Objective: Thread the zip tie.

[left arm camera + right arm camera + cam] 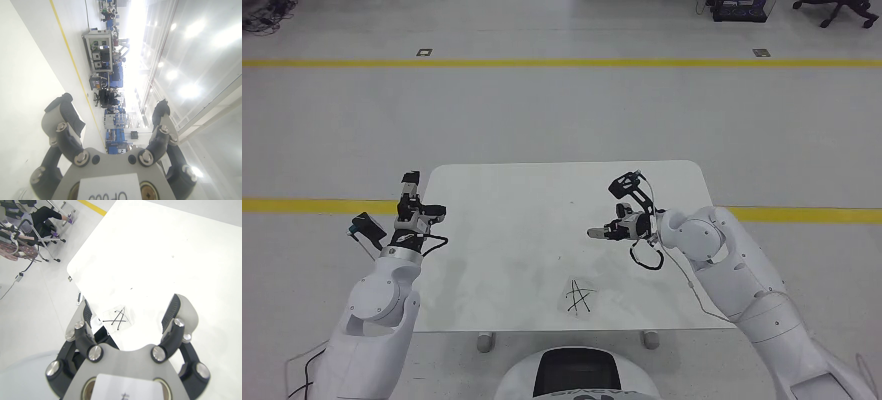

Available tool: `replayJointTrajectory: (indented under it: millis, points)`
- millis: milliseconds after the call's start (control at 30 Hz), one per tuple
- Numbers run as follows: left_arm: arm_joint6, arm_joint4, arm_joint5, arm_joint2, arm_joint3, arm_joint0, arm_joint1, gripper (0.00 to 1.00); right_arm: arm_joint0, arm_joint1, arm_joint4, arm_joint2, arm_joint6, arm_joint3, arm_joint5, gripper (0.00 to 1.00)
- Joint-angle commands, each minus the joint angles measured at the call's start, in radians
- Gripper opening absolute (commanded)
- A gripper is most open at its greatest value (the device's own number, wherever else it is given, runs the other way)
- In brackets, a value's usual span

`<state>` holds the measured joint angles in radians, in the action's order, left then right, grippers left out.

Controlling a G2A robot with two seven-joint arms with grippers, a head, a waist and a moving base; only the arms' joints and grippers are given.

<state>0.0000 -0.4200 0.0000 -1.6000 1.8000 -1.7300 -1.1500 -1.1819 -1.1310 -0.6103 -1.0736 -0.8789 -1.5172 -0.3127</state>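
The right gripper (131,303) is up close in its own wrist view. Its two fingers (171,311) are spread far apart and there is nothing between them. The insides of the fingers have little ridges. It hangs over the white table (151,237), a bit right of the middle.

The zip ties (118,319) are a few thin black strips. They lie across each other in a small messy pile, like an X. Some have a tiny knob at one end. They sit on a see-through square sheet (110,314) (580,297), close to the table edge nearest the robot. No gripper touches them.

The left gripper (113,113) is wide open too and holds nothing. It is at the left edge of the table (409,190) and points away from the robot.
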Motion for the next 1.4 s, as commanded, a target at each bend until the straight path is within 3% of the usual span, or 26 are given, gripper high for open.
replayJointTrajectory:
  millis: [0, 167, 333, 500, 900, 1133, 1300, 1367]
  points:
    - [0.0, 0.0, 0.0, 0.0, 0.0, 0.0, 0.0, 1.0, 0.015, 0.0, -0.011, 0.013, -0.011, 0.008, -0.027, 1.0]
    - [0.0, 0.0, 0.0, 0.0, 0.0, 0.0, 0.0, 1.0, 0.092, -0.001, -0.012, 0.105, -0.091, 0.019, -0.027, 1.0]
    - [0.0, 0.0, 0.0, 0.0, 0.0, 0.0, 0.0, 1.0, 0.202, -0.003, 0.004, 0.26, -0.153, 0.063, -0.027, 1.0]
    - [0.0, 0.0, 0.0, 0.0, 0.0, 0.0, 0.0, 1.0, 0.286, -0.007, 0.033, 0.398, -0.134, 0.125, -0.027, 1.0]
    - [0.0, 0.0, 0.0, 0.0, 0.0, 0.0, 0.0, 1.0, 0.284, -0.007, 0.022, 0.407, -0.14, 0.124, -0.027, 1.0]
    - [0.0, 0.0, 0.0, 0.0, 0.0, 0.0, 0.0, 1.0, 0.333, -0.014, 0.001, 0.546, -0.148, 0.13, -0.027, 1.0]
    - [0.0, 0.0, 0.0, 0.0, 0.0, 0.0, 0.0, 1.0, 0.401, -0.013, 0.017, 0.69, -0.14, 0.126, -0.027, 1.0]
    - [0.0, 0.0, 0.0, 0.0, 0.0, 0.0, 0.0, 1.0, 0.401, -0.013, 0.017, 0.69, -0.14, 0.126, -0.027, 1.0]
